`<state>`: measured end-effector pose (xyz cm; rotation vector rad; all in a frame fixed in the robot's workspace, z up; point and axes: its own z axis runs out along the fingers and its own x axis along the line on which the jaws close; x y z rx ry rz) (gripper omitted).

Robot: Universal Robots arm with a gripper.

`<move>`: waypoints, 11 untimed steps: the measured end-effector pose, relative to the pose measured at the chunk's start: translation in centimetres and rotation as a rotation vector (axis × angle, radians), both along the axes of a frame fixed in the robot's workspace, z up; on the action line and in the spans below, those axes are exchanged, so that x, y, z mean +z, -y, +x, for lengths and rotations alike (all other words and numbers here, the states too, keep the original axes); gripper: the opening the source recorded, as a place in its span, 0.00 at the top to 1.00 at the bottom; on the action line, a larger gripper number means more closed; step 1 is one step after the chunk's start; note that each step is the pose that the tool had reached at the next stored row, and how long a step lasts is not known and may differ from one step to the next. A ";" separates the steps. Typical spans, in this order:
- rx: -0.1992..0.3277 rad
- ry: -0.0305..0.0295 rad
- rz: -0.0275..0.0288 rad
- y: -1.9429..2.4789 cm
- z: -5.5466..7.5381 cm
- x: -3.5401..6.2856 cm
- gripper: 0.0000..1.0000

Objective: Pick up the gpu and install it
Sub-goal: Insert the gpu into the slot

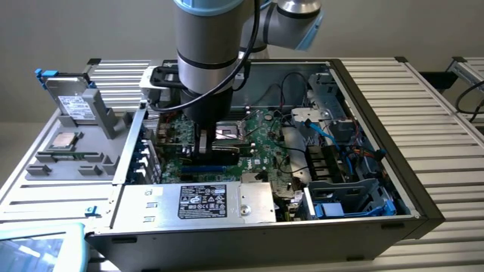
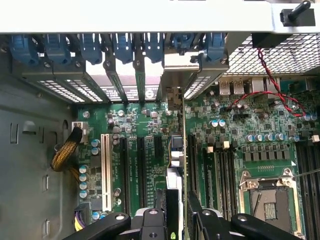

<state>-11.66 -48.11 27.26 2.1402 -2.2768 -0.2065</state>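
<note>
The gpu (image 2: 175, 150) is seen edge-on in the wrist view, standing upright over the green motherboard (image 2: 250, 130). Its silver end bracket (image 2: 175, 75) sits among the rear slot covers. My gripper (image 2: 177, 220) is shut on the card, with one black finger on either side of it. In the exterior view my gripper (image 1: 203, 148) reaches down into the open computer case (image 1: 423, 209), and the gpu's black body (image 1: 230, 149) shows low over the board beside the fingers. Whether the card's edge is seated in a slot cannot be told.
A white slot (image 2: 105, 170) and black expansion slots (image 2: 141, 170) lie beside the card. An open CPU socket (image 2: 267, 197) is close by, and red and black wires (image 2: 270, 85) cross the board. Blue latches (image 2: 120, 47) line the rear. A power supply (image 1: 200, 202) sits inside the case, and a hard drive (image 1: 76, 105) stands outside, left of it.
</note>
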 end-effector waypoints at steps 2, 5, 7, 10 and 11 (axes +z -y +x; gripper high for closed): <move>0.000 -0.0001 -0.0002 0.00 0.0 -0.18 0.72; 0.000 -0.0004 -0.0004 0.00 0.0 -0.21 0.72; 0.000 -0.0003 -0.0001 0.00 -0.1 -0.26 0.72; 0.000 -0.0007 -0.0002 0.00 -0.2 -0.34 0.72; 0.000 -0.0007 -0.0001 0.00 -0.2 -0.34 0.72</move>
